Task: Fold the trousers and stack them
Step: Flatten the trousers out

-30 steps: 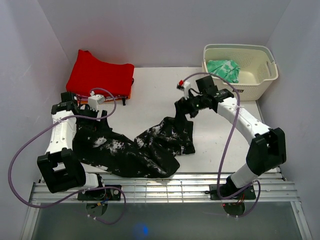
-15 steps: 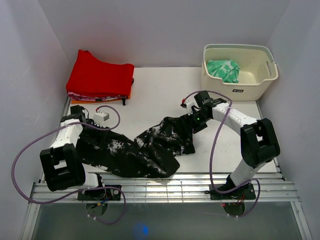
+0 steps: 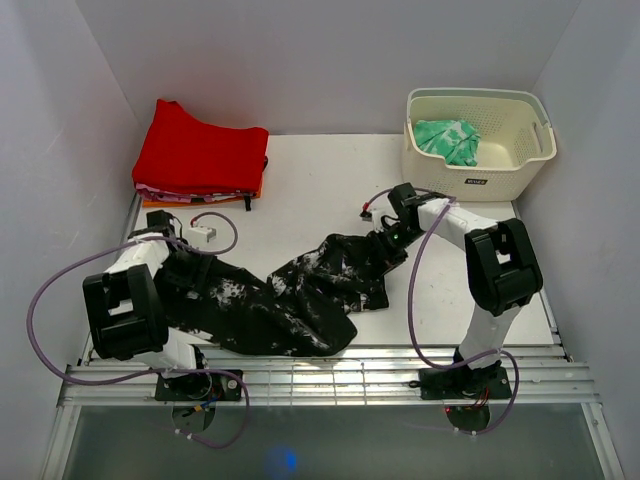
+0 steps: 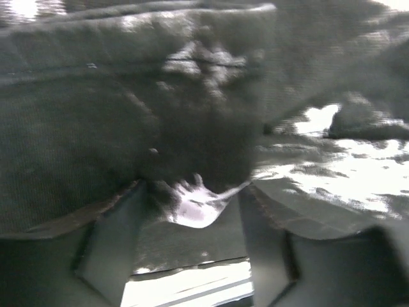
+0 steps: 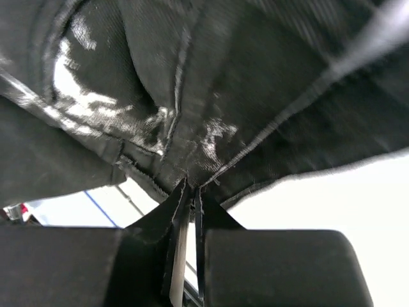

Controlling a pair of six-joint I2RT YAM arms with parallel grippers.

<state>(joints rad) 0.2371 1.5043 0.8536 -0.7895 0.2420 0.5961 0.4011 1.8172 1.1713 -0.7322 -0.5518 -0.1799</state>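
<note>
The trousers (image 3: 290, 300) sprawl crumpled across the near half of the table (image 3: 310, 180), much as a second ago — but both arms have since dropped onto them. The right gripper (image 5: 190, 192), spread wide before, is now clenched on a hem at the cloth's far right edge. The left gripper (image 4: 192, 192) sits at the left end, jaws apart with a fold of fabric between the fingers (image 4: 108, 249) — not yet pinched.
</note>
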